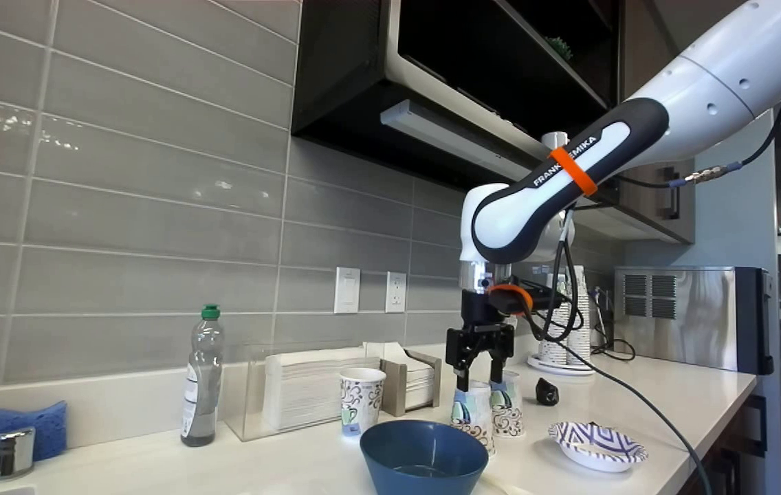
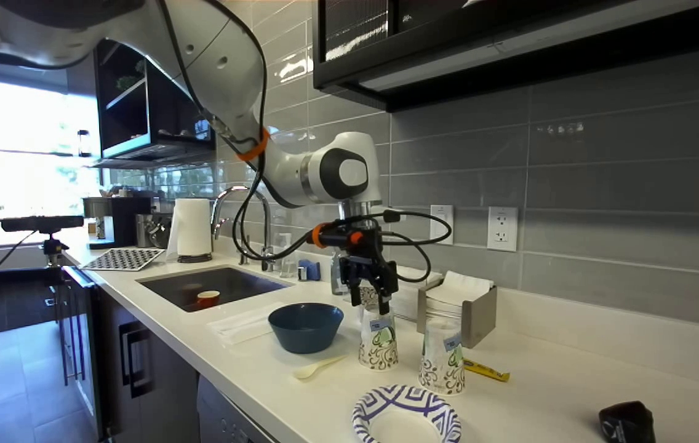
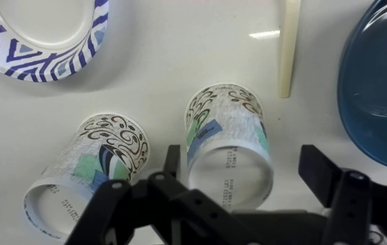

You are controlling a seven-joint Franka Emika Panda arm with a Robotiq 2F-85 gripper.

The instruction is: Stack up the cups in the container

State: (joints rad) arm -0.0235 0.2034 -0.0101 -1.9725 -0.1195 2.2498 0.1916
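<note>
Two white cups with swirl patterns stand upside down on the counter. My gripper (image 1: 480,380) is open above one cup (image 1: 474,418), its fingertips near the height of the cup's base. In the wrist view the gripper (image 3: 241,163) has one finger on each side of this cup (image 3: 226,126), with the left finger closer. The second inverted cup (image 3: 111,146) is left of the left finger; it also shows in an exterior view (image 2: 442,363). A third cup (image 1: 361,405) stands mouth up by the napkins. The dark-blue bowl (image 1: 390,474) sits beside the cups, also seen in the wrist view (image 3: 377,78).
A striped white bowl (image 2: 408,394) lies near the counter's front. A pale spoon (image 2: 319,367) lies by the blue bowl. Napkin holders (image 1: 397,378), a bottle (image 1: 201,385), a yellow packet (image 2: 486,370) and a black object (image 1: 546,392) are on the counter.
</note>
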